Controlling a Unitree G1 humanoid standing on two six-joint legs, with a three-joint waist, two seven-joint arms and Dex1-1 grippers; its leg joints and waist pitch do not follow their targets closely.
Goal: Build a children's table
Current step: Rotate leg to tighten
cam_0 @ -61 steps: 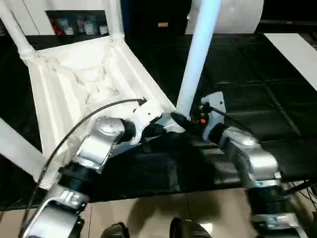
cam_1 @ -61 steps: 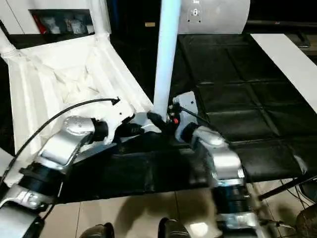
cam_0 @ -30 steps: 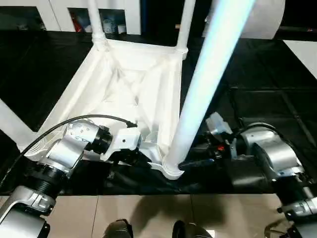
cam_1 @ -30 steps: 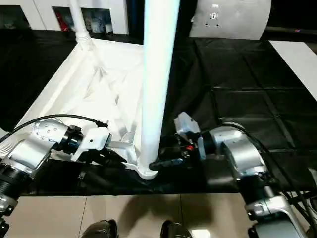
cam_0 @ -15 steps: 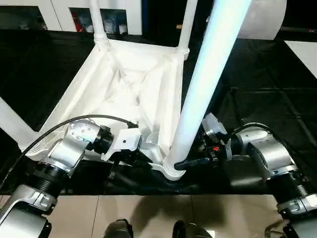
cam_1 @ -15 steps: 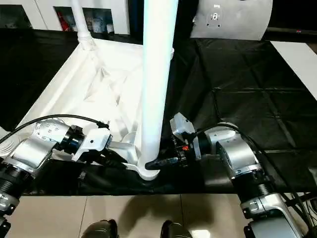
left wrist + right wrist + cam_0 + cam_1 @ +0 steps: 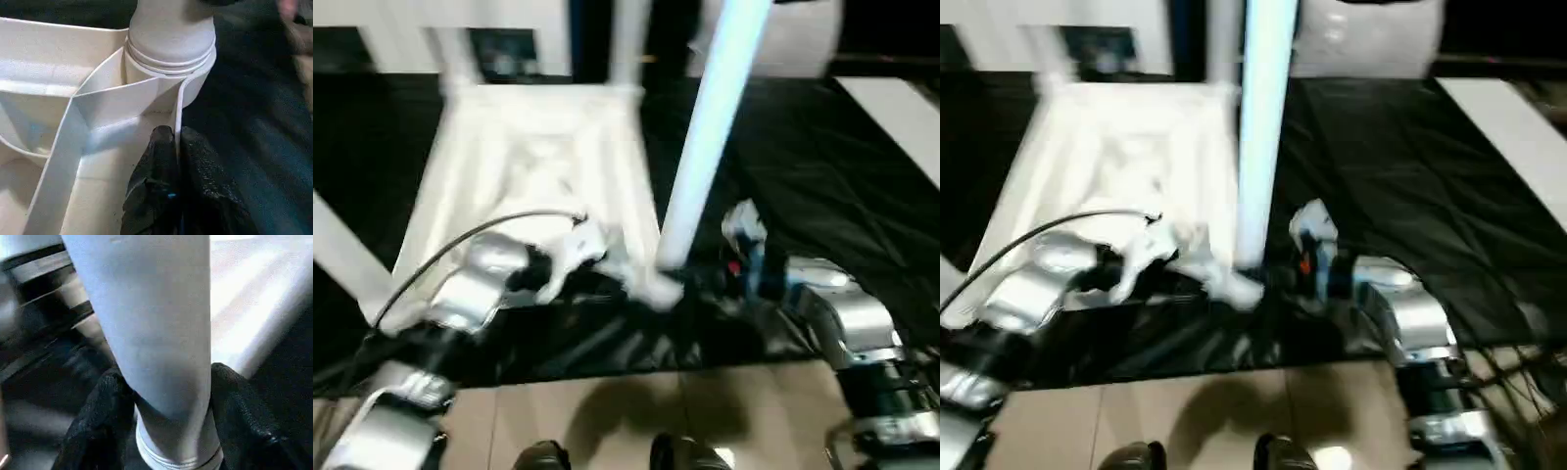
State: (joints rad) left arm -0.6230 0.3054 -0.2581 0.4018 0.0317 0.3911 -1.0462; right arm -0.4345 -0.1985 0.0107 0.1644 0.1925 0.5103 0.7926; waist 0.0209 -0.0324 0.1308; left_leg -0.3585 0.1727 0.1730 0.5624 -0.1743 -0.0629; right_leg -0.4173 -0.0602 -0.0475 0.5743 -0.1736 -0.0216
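Upturned table (image 7: 524,166) sits on the black worktop (image 7: 822,186). Left fingers (image 7: 168,196) pinch its near rim beside the corner socket; right fingers (image 7: 105,426) straddle the upright leg (image 7: 705,137), gripping just above that socket.

The table top (image 7: 533,166) lies underside up on the mat (image 7: 822,166), left of centre, with a leg (image 7: 710,127) standing in its near right corner socket (image 7: 171,54). The left pincer (image 7: 177,147) is clamped on the top's rim wall just beside that socket, and the right pincer (image 7: 166,396) comes from the right, one finger on each side of the leg's base. Another leg (image 7: 347,250) slants at the far left, and a cabinet (image 7: 499,49) stands behind the top.
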